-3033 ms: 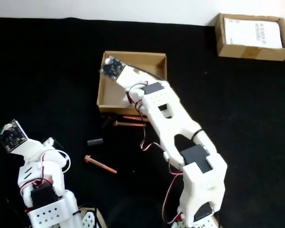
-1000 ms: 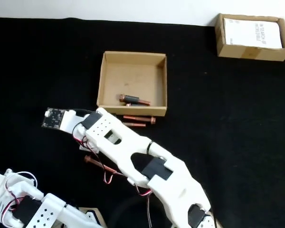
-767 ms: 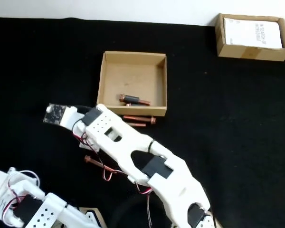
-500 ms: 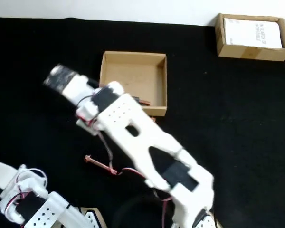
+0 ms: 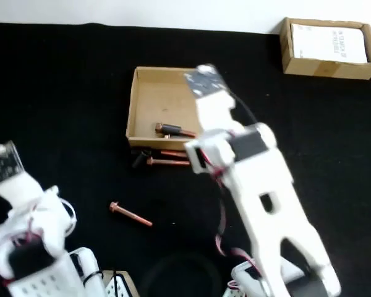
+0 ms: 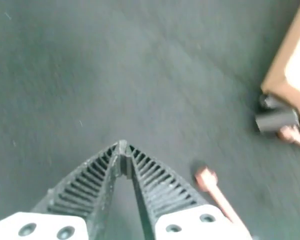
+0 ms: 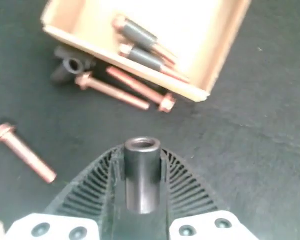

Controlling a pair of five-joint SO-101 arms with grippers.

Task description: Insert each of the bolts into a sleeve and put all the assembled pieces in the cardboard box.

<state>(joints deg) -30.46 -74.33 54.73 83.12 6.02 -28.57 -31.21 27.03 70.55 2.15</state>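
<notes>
Between the fingers of the right gripper (image 7: 141,152) a dark sleeve (image 7: 142,182) is held lengthwise, open end outward, over the black table (image 7: 250,150) and apart from the cardboard box (image 7: 90,45). Two sleeved bolts (image 7: 140,35) are seen inside the box; two bare bolts (image 7: 115,92) and loose sleeves (image 7: 70,66) lie just outside its wall. The left gripper (image 6: 122,149) is closed on nothing, with a lone bolt (image 6: 215,187) near it.

A fixed camera looks down from afar on the black cloth-covered table (image 5: 62,93). Both wrist cameras face it from nearer, the left nearest; all three views share the open brown cardboard box (image 5: 132,105) and a lone copper bolt (image 5: 130,215).
</notes>
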